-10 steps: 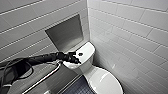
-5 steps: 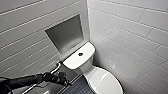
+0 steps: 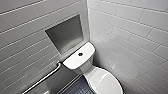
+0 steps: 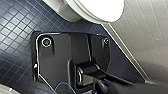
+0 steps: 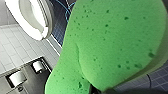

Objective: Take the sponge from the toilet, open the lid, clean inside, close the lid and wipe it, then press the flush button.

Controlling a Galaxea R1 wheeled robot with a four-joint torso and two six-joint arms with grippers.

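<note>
Against the corner where two white-tiled walls meet, the toilet (image 3: 88, 73) stands with the lid (image 3: 106, 83) down over the bowl. The flush button (image 3: 80, 54) sits in the middle of the flat tank top. On the wall behind the toilet's tank there is a grey recessed niche (image 3: 66, 35). A metal grab bar (image 3: 46, 77) slants along that same wall beside the toilet, above the dark blue mosaic floor (image 3: 78, 88). The sponge (image 5: 112, 42) is off the toilet and looms large and close in the right wrist view, its pitted green face towards the camera. The right gripper (image 5: 140, 75) is clamped on it, with a pale edge pressing along its side. Beyond the sponge, the toilet shows from the side, and two paper rolls (image 5: 16, 78) sit in a steel recess in the tiled wall near it. From the left wrist, the toilet's white bowl appears past the robot's dark plate, above the floor tiles. Whether the left gripper is open or closed, I cannot tell.
</note>
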